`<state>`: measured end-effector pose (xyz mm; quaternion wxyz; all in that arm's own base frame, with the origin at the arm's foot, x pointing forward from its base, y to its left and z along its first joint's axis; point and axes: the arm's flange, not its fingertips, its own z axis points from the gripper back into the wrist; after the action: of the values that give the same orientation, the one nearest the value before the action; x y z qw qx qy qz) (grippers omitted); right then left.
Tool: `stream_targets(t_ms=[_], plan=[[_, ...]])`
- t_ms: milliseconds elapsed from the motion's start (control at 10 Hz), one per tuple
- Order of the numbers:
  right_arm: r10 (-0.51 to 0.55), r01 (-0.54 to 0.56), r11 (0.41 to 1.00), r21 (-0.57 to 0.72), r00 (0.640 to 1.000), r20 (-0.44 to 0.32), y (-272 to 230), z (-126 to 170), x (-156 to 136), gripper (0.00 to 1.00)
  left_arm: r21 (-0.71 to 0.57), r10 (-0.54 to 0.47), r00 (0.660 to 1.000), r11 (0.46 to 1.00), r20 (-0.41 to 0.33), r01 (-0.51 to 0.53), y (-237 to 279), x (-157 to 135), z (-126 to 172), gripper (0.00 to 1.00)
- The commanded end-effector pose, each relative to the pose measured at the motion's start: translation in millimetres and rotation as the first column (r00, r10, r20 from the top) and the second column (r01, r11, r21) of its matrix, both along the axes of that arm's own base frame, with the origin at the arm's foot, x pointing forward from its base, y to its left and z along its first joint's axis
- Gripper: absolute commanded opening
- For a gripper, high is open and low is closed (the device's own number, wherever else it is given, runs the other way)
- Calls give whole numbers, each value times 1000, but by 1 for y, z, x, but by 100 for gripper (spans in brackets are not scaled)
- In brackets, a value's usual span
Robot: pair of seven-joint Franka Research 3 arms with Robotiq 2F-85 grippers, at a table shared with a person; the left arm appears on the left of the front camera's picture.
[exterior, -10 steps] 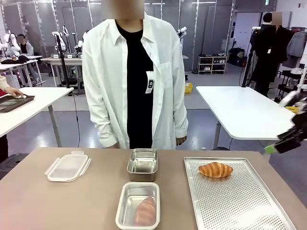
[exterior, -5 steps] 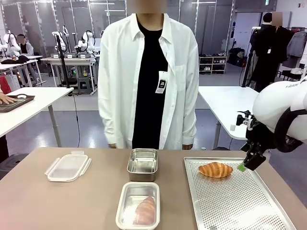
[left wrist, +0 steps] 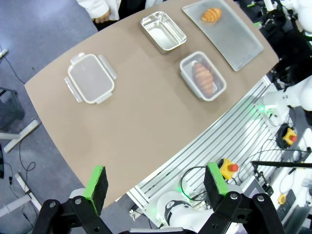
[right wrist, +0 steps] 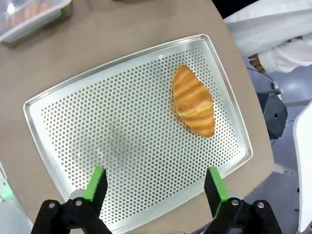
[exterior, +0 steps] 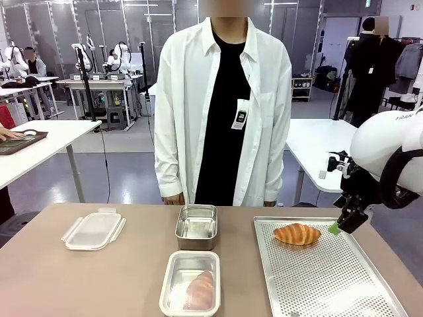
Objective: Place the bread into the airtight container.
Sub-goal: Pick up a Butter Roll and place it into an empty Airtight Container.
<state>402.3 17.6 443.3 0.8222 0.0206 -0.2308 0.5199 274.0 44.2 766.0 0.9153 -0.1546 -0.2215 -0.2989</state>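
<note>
A golden bread (exterior: pixel 297 233) lies at the far end of a perforated metal tray (exterior: pixel 330 277) on the table's right. The clear airtight container (exterior: pixel 173 285) stands near the front middle with another bread (exterior: pixel 200 289) inside; its clip lid (exterior: pixel 93 230) lies apart at the left. My right gripper (exterior: pixel 338 228) hovers just right of the tray bread. From the right wrist, the right gripper (right wrist: pixel 155 184) is open and empty above the tray (right wrist: pixel 97 126), with the bread (right wrist: pixel 193 100) ahead of it. My left gripper (left wrist: pixel 156 180) is open, high above the table, holding nothing.
An empty steel container (exterior: pixel 196 226) stands behind the airtight one. A person in a white shirt stands at the far edge, hands down near the table (exterior: pixel 53 277). From the left wrist the table's near edge and the robot base frame show below.
My right arm came in from the right edge and now hangs beside the tray bread, hardly moving in the last half second. The person stepped to the right.
</note>
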Motion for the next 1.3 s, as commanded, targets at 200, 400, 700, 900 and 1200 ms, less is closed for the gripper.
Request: stream_targets(t_ms=[200, 400, 700, 900, 1200], plan=[[168, -170, 985, -2, 975, -143, 21, 8, 40, 100, 6, -22, 1000, 1000, 5, 22, 1, -1, 0, 100], [216, -248, 956, -156, 957, -196, 47, 6, 75, 100, 6, -22, 1000, 1000, 5, 22, 1, -1, 0, 100], [282, -342, 911, -228, 923, -260, 81, -23, 129, 100, 6, -22, 1000, 1000, 5, 22, 1, -1, 0, 100], [271, -338, 904, -262, 927, -261, 89, -41, 153, 100, 6, -22, 1000, 1000, 5, 22, 1, -1, 0, 100], [226, -310, 912, -270, 927, -300, 90, -73, 179, 100, 6, -22, 1000, 1000, 5, 22, 1, -1, 0, 100]])
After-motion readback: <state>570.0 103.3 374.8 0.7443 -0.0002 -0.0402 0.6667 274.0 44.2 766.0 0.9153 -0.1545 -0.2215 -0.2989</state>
